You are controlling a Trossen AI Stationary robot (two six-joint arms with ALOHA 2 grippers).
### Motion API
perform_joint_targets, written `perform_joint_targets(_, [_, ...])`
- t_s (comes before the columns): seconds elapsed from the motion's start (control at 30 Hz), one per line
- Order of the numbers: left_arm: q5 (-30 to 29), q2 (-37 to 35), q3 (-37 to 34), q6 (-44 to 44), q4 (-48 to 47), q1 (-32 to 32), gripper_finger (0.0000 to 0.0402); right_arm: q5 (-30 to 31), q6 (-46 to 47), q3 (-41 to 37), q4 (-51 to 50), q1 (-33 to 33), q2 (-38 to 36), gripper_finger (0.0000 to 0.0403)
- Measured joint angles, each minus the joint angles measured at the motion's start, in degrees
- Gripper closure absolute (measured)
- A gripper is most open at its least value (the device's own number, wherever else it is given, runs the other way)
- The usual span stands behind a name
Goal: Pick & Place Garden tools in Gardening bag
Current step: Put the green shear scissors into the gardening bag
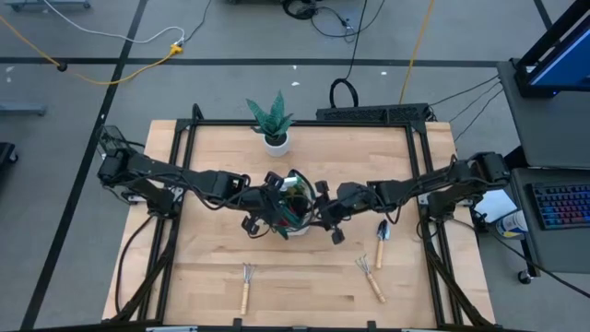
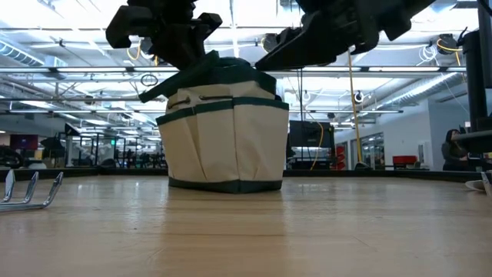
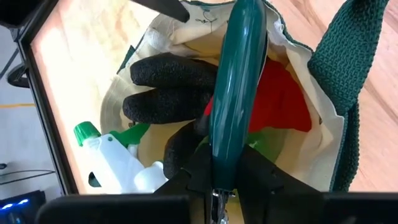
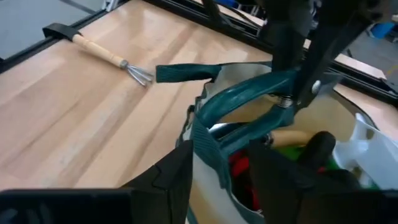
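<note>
Bag (image 2: pixel 224 142): beige, dark green trim. Glove (image 3: pixel 186 93): black and red. Shears handle (image 3: pixel 238 81): teal. Spray bottle (image 3: pixel 115 158): white, green cap.

Open workshop hall around a pale wooden table (image 1: pixel 304 277).

Grey floor (image 1: pixel 83 111) marked with dark lines, crossed by yellow cable (image 1: pixel 138 65) and black cables (image 1: pixel 355 41). At one side, a desk with a backlit keyboard (image 1: pixel 560 205). Beyond the table, ceiling trusses with strip lights (image 2: pixel 69 38), glass partitions, a seated person (image 2: pixel 453 150) far off.

bright, even ceiling-strip light; soft shadows on the table (image 1: pixel 304 277); nearest parts blur in wrist views.
</note>
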Motion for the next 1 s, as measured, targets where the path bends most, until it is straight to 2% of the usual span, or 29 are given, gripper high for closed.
perform_joint_targets(0.13, [0.0, 0.0, 0.0, 0.28, 1.09, 0.0, 0.0344, -0.41, 0.02, 0.0, -0.87, -1.27, 0.95, 0.0245])
perform_joint_targets(0.3, [-0.03, 0.0, 0.0, 0.52, 1.39, 0.0, 0.0355, -2.28, -0.38, -0.04, -1.72, -1.64, 1.52, 0.0251])
perform_joint_targets(0.43, [-0.3, 0.0, 0.0, 1.06, 2.86, -0.13, 0.0354, -3.53, -0.68, -0.02, -3.4, -1.57, 1.62, 0.0286])
perform_joint_targets(0.67, [0.92, 0.02, 0.0, 2.28, 4.49, -0.26, 0.0351, -6.36, -0.64, -0.02, -3.01, -1.67, 1.55, 0.039])
perform_joint_targets(0.87, [1.24, 0.02, -0.07, 2.33, 5.46, -0.28, 0.0351, -6.51, -0.66, -0.02, -3.11, -1.65, 1.55, 0.0396])
perform_joint_targets(1.0, [4.02, 0.33, -0.11, 2.08, 7.66, -0.25, 0.0346, -7.33, -1.42, -0.04, -3.53, -1.56, 1.51, 0.0398])
